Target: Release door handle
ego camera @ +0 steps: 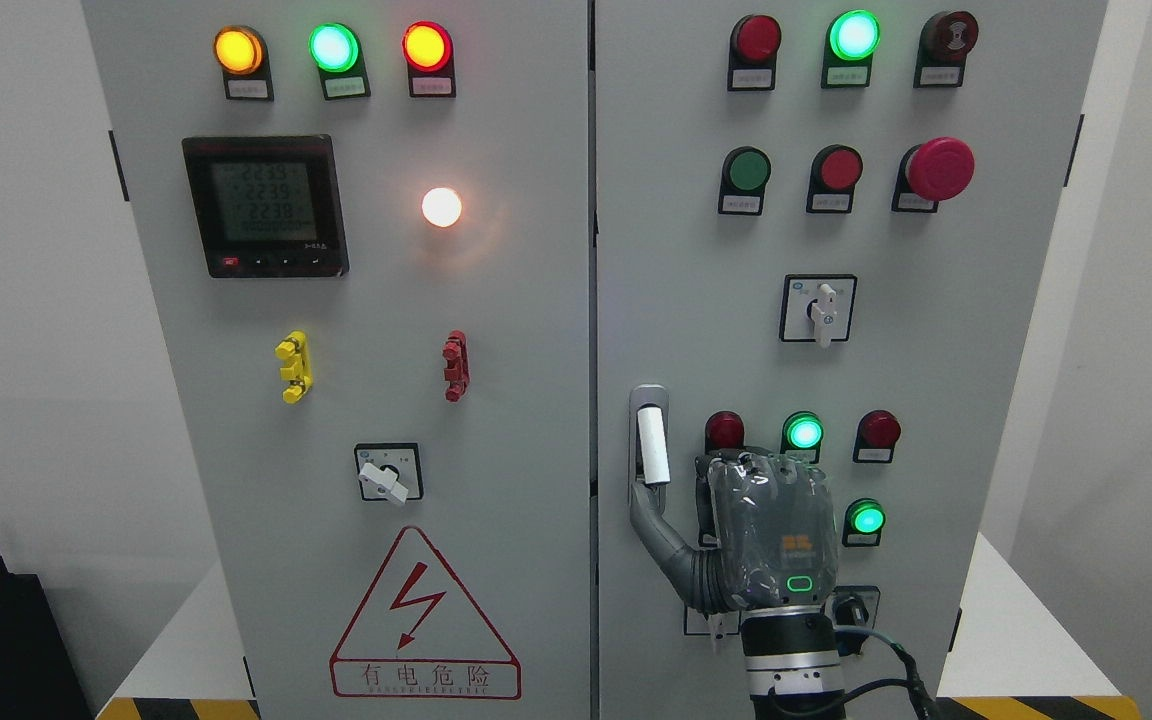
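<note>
The right hand (771,530) is rising from the bottom edge right of the middle and is presenting its back to the camera, flat in front of the right door (936,350) of a grey electrical cabinet. Its thumb (658,525) is stretching up and to the left, and its tip is reaching the lower end of the door handle (652,447), a white grip sitting in a grey recessed plate near the door's left edge, beside the seam between the two doors. The other fingers are hiding behind the palm, so it is not possible to say how far they are curled; nothing is showing as wrapped round the grip, and the white part is standing clear above the thumb. The handle is therefore lying up and to the left of the hand, touching or almost touching only the thumb tip. This pose is probably suiting the letting-go step: the palm is sitting to the side and below, so drawing the thumb off looks like what remains. A lit green indicator lamp (803,432) and a second green lamp (866,518) are glowing just beside the hand. The left arm is not showing.
</note>
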`<act>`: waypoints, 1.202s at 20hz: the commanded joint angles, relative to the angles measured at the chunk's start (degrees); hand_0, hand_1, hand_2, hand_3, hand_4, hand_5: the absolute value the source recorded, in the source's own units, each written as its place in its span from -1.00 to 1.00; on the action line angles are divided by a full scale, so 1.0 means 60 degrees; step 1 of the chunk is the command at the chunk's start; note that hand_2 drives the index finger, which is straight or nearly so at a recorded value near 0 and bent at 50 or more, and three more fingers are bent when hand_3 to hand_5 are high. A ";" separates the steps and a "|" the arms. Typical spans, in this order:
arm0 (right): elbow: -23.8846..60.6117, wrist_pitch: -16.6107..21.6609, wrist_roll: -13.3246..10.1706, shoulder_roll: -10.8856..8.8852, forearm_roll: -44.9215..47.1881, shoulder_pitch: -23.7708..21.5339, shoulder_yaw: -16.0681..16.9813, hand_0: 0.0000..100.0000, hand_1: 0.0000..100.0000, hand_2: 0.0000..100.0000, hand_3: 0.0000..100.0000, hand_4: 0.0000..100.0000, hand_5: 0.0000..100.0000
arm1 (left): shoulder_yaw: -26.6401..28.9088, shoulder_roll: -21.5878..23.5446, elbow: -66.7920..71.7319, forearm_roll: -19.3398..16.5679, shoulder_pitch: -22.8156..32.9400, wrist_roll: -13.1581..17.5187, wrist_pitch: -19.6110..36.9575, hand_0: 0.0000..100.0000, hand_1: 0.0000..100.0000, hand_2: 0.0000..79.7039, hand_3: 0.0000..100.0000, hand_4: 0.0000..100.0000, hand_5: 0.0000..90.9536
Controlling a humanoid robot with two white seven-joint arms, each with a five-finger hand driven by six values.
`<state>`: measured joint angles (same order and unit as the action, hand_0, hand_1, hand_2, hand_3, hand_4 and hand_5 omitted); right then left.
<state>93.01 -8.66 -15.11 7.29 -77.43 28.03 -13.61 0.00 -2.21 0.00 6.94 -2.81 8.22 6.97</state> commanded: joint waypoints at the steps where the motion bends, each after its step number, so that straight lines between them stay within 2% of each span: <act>1: 0.0010 -0.0021 -0.0016 0.0002 0.0000 0.0001 0.0086 -0.18 -0.63 0.96 1.00 0.89 0.96 | 0.0103 0.0001 0.0161 0.0000 0.0000 -0.0008 -0.0005 -0.76 -0.22 -1.00 -1.00 -1.00 -1.00; 24: 0.0142 -0.0021 -0.0046 -0.0013 0.0015 -0.0028 0.0145 -0.18 -0.61 0.96 1.00 0.89 0.96 | 0.0103 0.0001 0.0161 0.0000 0.0000 -0.0008 -0.0005 -0.76 -0.22 -1.00 -1.00 -1.00 -1.00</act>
<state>93.60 -8.89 -15.53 7.27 -77.34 28.03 -12.95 0.00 -2.21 0.00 6.94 -2.81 8.22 6.97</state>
